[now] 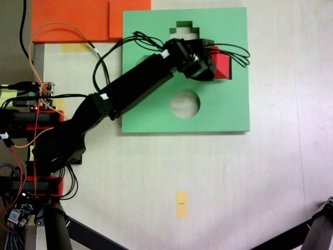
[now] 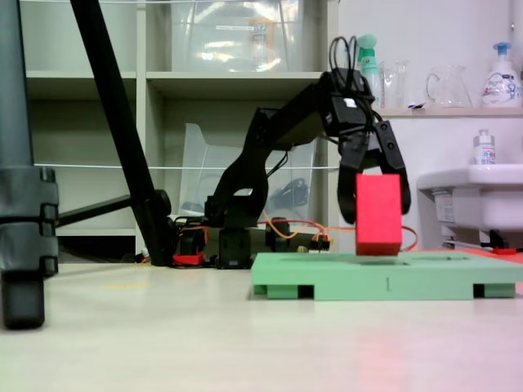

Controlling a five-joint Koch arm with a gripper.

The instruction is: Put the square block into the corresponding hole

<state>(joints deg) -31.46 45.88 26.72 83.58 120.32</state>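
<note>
Over the flat green foam board (image 2: 384, 286), the black gripper (image 2: 374, 200) hangs from the arm with its jaws pointing down at a tilt, pinching the bright red foam square block (image 2: 377, 214) by its upper part. The block stands upright with its long axis vertical; its bottom edge appears to sit at the board's top surface or just inside it — the low fixed view cannot settle which. From above, the red block (image 1: 222, 65) shows just right of the wrist, inside the square cutout (image 1: 229, 76) near the board's right edge; the round hole (image 1: 185, 104) and the stepped cutout (image 1: 183, 27) lie well apart from it. By my reading, the coming move is straight down — the hole lies directly beneath the gripped block, so seating depends on staying square to its walls.
</note>
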